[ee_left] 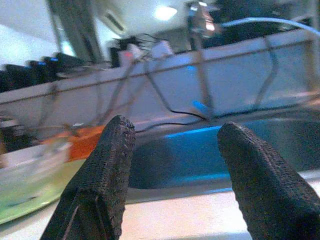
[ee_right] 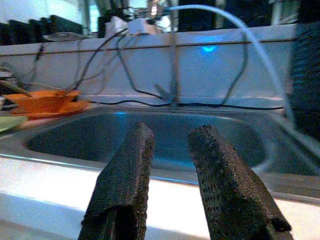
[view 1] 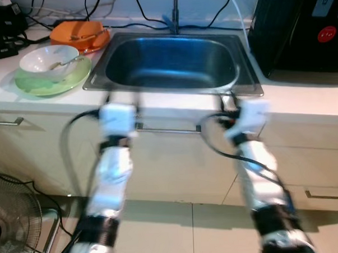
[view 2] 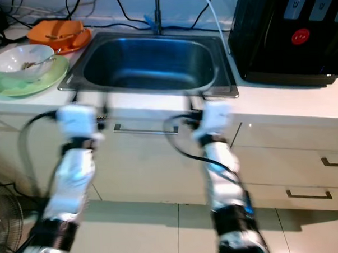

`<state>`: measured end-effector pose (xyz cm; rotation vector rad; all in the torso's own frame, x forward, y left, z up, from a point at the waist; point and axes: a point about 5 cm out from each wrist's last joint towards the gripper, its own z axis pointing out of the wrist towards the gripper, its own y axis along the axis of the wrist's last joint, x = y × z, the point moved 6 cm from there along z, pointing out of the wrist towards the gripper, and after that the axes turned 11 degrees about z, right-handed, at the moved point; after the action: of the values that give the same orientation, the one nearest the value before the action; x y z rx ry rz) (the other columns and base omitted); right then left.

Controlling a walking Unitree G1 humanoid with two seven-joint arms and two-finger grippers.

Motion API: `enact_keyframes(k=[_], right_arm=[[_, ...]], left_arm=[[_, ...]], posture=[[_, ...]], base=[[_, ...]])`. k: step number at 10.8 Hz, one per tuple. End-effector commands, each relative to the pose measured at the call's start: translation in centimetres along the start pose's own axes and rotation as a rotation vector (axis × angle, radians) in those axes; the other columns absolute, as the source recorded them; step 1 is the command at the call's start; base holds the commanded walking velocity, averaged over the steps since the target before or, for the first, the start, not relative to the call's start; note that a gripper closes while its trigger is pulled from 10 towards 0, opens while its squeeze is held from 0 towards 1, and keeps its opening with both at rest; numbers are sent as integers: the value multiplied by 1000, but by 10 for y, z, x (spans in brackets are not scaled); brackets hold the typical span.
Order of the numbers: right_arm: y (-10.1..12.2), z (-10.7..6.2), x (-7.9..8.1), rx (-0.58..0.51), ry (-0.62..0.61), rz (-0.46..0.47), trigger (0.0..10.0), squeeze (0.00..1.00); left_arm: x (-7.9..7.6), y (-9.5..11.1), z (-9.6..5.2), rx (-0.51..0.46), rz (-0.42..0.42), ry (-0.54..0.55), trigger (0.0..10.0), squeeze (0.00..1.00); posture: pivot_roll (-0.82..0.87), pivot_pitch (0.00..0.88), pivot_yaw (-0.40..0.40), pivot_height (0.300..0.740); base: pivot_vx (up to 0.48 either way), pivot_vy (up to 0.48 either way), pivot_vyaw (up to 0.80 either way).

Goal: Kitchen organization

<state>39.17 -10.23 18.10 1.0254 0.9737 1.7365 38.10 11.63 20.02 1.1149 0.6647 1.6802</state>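
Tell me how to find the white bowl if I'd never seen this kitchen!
Start at the big metal sink in the counter and look to the robot's left of it. Two dish stacks sit there: the white bowl rests on a light green plate, nearer the counter's front edge than the orange dishes. It is the only white dish, with a spoon lying in it.

white countertop (view 1: 302,101) along a pale wall (view 1: 208,4) strung with black cables (view 1: 147,15). cream cabinet fronts (view 2: 283,166) below, metal bar handles (view 2: 309,195). glossy beige floor tiles (view 1: 179,227). dark wire fan grille (view 1: 13,223) at robot's left. scene blurred.
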Motion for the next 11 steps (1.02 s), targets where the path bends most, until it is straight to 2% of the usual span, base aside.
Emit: enact_keyframes(k=[1,4,5,6,7,8,11], right_arm=[[2,5,6,-1,14,20,10000,1000],[4,9,8,-5,24,35,10000,1000],[4,10,4,-4,10,27,10000,1000],[1,10,1,10,-9,17,10000,1000],[-1,10,-1,19,-24,25,10000,682],[-3,10,-5,29,-42,41,10000,0],[-13,7,-13,79,-82,23,10000,0]], left_arm=[[-7,1,4,11,16,-35,10000,1000],[-12,-2,8,27,14,-51,10000,1000],[-10,-3,8,33,15,-54,10000,1000],[-7,-12,8,75,17,-42,10000,1000],[-8,-16,8,94,14,-52,10000,0],[-13,-14,9,90,-3,-70,10000,0],[-19,-14,8,110,-38,-68,10000,0]], posture=[[196,29,-19,740],[200,8,-13,740],[199,0,-8,740],[198,0,-6,740],[196,0,-4,740],[195,0,-4,740],[196,14,-4,740]], base=[[0,0,0],[0,0,0],[0,0,0],[0,0,0],[0,0,0],[0,0,0],[0,0,0]])
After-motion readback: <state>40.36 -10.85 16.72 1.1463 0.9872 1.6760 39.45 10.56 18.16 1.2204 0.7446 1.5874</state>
